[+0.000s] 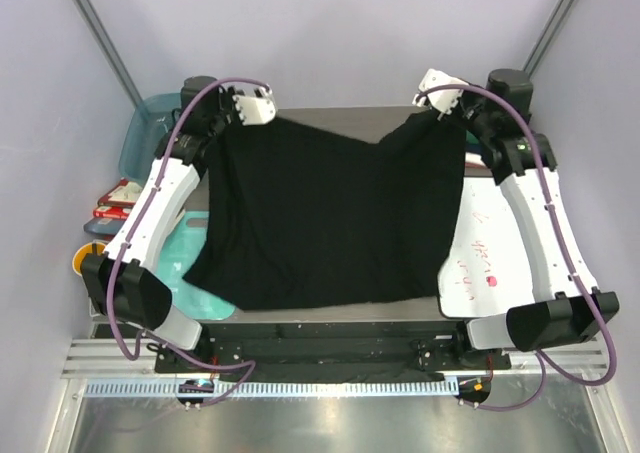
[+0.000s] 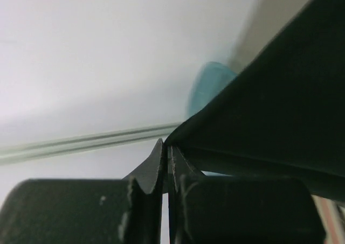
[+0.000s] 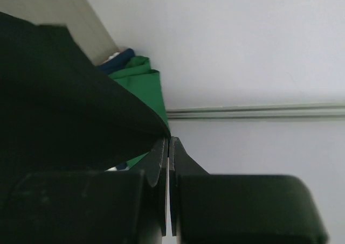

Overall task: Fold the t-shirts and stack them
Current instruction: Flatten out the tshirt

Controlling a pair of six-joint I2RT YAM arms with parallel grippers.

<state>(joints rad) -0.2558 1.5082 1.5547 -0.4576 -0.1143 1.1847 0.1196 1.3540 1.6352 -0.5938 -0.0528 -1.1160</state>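
the black t-shirt (image 1: 330, 223) hangs spread between the two arms, its far corners lifted and its near hem draped on the table (image 1: 340, 121) close to the bases. the left gripper (image 1: 248, 108) pinches the far left corner and the right gripper (image 1: 440, 101) the far right one. each pair of fingers is closed tight on a thin edge of cloth, with no gap showing

the step in hand looks like spreading the tee flat before the fold. to do it well, the two corners should travel level and at the same pace, with the cloth taut across but not stretched. that takes out the sag in the far edge, and the body lands without wrinkles. letting go only once the cloth rests on the table would stop it slumping

the top view gives the whole outline, and the teal tub (image 1: 150, 123) at far left, but the pinches are too small to judge there. the wrist views show the grip itself. the right wrist view best shows a folded green t-shirt (image 3: 143, 85), with what may be a navy one (image 3: 121, 55) behind it
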